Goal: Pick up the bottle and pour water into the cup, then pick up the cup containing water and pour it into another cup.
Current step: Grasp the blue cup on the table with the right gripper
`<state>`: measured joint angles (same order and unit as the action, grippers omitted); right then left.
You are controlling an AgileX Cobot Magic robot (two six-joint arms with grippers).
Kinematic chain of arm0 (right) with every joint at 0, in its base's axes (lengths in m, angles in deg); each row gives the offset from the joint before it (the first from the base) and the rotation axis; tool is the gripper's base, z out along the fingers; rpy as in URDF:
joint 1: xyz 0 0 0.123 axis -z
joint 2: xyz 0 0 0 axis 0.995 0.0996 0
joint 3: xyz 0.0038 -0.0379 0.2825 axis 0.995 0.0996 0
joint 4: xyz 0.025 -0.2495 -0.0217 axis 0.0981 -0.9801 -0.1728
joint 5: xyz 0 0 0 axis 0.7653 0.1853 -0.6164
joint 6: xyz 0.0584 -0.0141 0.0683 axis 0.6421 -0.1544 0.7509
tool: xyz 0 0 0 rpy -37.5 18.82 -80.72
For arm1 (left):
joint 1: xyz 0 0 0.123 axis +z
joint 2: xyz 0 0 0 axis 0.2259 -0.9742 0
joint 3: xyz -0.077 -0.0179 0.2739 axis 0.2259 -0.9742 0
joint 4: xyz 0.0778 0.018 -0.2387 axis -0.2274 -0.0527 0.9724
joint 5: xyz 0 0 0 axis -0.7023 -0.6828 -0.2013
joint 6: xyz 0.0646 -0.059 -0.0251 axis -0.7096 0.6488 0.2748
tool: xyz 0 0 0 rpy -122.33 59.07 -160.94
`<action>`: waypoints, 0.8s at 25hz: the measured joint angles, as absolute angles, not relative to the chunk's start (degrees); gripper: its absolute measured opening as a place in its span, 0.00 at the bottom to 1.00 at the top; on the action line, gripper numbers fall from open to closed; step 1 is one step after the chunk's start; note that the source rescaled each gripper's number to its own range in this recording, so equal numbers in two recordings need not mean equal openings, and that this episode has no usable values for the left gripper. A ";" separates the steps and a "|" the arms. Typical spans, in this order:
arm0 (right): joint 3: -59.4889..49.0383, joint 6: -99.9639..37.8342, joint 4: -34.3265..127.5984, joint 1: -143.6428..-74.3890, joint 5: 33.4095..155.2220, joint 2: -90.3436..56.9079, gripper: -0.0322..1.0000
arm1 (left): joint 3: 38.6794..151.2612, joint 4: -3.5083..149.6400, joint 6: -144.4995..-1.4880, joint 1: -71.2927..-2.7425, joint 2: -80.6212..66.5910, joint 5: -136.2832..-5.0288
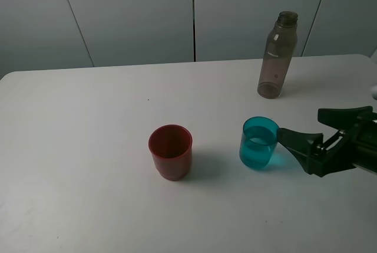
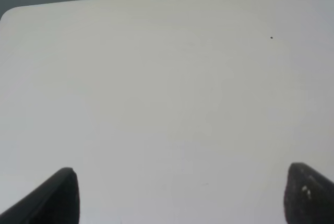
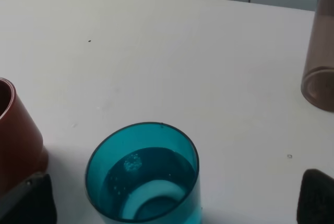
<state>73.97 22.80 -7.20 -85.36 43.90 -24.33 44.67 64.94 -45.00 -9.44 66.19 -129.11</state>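
White table [image 1: 88, 206]: small translucent teal plastic cup [image 1: 258, 143] with water in it stands upright. The right gripper [image 1: 299, 121] is just beside it, jaws spread wide and empty. Translucent red plastic cup [image 1: 170, 151] is nearby, and the tall smoky plastic bottle [image 1: 277, 55] stands behind. Risk: an off-centre closure would nudge the teal cup and spill the water.

My right gripper [image 1: 300, 124] has two flat, wedge-shaped fingers [image 1: 294, 144] in a dark green-black, tapering to blunt tips from a blocky black body. My left gripper [image 2: 182, 197] shows two matte black rounded tips, one flecked with small pale marks.
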 joint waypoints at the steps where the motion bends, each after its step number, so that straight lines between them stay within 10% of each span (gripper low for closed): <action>1: 74.01 22.80 -7.20 -85.36 43.90 -24.33 1.00 | 44.67 64.94 -45.00 -9.44 66.19 -129.11; 20: 74.58 23.85 -11.14 -85.36 46.23 -24.33 1.00 | 44.67 64.94 -45.00 -9.44 66.19 -129.11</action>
<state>74.58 23.85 -11.14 -85.36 46.23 -24.33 44.67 64.94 -45.00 -9.44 66.19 -129.11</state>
